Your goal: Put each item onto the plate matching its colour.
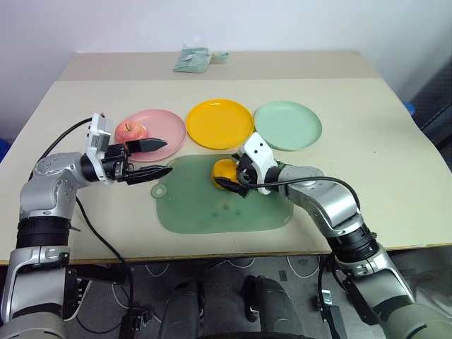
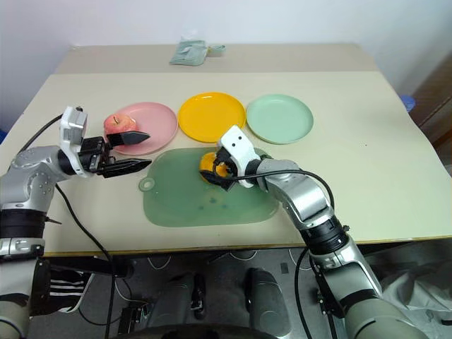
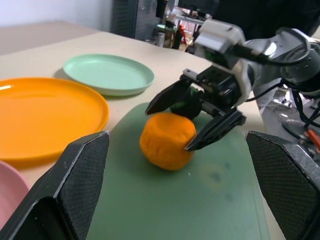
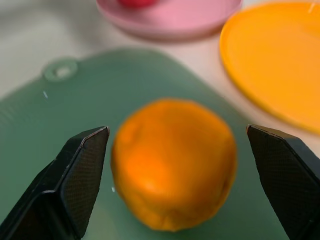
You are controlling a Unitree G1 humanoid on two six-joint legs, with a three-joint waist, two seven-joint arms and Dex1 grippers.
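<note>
While set close to the near table (image 1: 395,212) edge, mat (image 1: 205,212) lies flat, its far edge just short of the three plates. Plenty of bare tabletop to the robot's right of mat and green plate (image 1: 288,125); a narrower bare strip on the left, between pink plate (image 1: 159,127) and the table's left edge. Far edge backed by a second, darker tabletop carrying a pale cloth wad (image 1: 192,59), well apart from everything else.

Plates in a row, nearly touching: pink at left, orange plate (image 1: 219,123) in the middle, green at right. Holding the apple (image 1: 130,130): pink plate, fruit on its left part, stem up. Orange plate and green plate bare. Lying on the mat near its far edge, just below the orange plate: orange (image 1: 224,172), off any plate. Dark green ball partly hidden behind the right gripper, barely visible in the left wrist view.

Left gripper (image 1: 159,157) held level over the near rim of the pink plate, pointing toward the mat, fingers wide apart, nothing between them. Right gripper (image 1: 233,176) lowered onto the mat, fingers spread wide on either side of the orange, not clamped on it.

No readable writing or labels anywhere.
</note>
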